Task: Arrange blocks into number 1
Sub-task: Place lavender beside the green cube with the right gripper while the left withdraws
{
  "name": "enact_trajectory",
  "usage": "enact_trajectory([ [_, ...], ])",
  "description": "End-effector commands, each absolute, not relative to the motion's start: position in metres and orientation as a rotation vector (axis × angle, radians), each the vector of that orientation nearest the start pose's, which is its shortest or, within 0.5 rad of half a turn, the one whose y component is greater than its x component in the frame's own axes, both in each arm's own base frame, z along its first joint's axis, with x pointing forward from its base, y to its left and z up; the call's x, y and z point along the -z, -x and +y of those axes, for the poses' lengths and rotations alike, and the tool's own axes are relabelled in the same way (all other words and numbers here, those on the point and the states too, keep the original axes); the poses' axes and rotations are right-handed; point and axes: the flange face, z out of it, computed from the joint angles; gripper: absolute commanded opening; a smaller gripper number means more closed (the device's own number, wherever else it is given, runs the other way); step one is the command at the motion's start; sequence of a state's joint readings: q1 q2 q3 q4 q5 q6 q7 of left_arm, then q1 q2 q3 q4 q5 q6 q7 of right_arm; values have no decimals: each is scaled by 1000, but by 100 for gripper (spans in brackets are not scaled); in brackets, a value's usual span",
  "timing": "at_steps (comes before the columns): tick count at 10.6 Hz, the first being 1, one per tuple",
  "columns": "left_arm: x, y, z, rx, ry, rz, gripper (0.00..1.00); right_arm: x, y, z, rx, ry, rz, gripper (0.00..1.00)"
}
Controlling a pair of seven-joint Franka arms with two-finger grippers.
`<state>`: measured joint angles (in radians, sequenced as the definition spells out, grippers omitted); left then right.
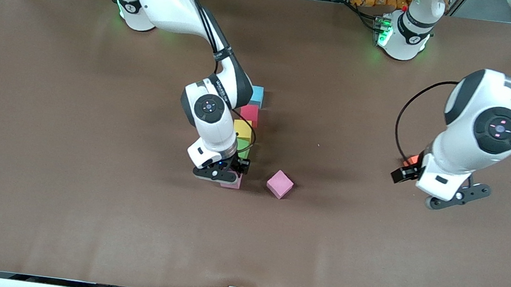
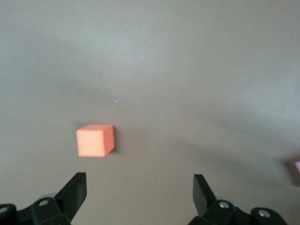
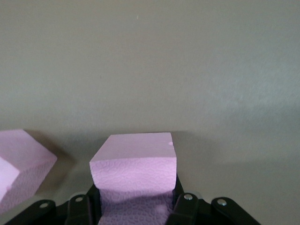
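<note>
- Foam cubes by the look of them, so I judge them light and slightly yielding; a squeeze on two flat opposite faces should hold.
- Right hand [image 1: 231, 172] is clamped on a pink block [image 3: 133, 173], low at the end of the column nearest the front camera; whether that block rests on the bench [image 1: 84, 190] cannot be told.
- Column, farthest to nearest: blue block [image 1: 257, 96], red block [image 1: 250, 114], yellow block [image 1: 242, 128], green block [image 1: 243, 148], one each.
- Second pink block [image 1: 280, 183] lies loose and turned askew just beside the held one, toward the left arm's end.
- Orange block [image 2: 95, 140] sits alone under the left hand [image 2: 139, 192], which moves with jaws apart, holding nothing.
- Seven blocks visible; no purple one shows.
</note>
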<state>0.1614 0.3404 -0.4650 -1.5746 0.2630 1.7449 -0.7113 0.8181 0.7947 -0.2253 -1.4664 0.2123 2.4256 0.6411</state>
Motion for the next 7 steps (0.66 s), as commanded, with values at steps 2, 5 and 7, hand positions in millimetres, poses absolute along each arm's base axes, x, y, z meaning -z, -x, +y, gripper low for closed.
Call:
enact_trajectory([
  [2, -442, -608, -133, -268, 2957, -371, 100, -225, -576, 448, 201, 3033, 188, 52],
  [5, -457, -584, -128, -350, 2996, -273, 100, -232, -569, 453, 209, 3036, 150, 100],
  [7, -471, -567, -131, -330, 2990, -244, 100, -263, -566, 441, 224, 3032, 104, 100],
])
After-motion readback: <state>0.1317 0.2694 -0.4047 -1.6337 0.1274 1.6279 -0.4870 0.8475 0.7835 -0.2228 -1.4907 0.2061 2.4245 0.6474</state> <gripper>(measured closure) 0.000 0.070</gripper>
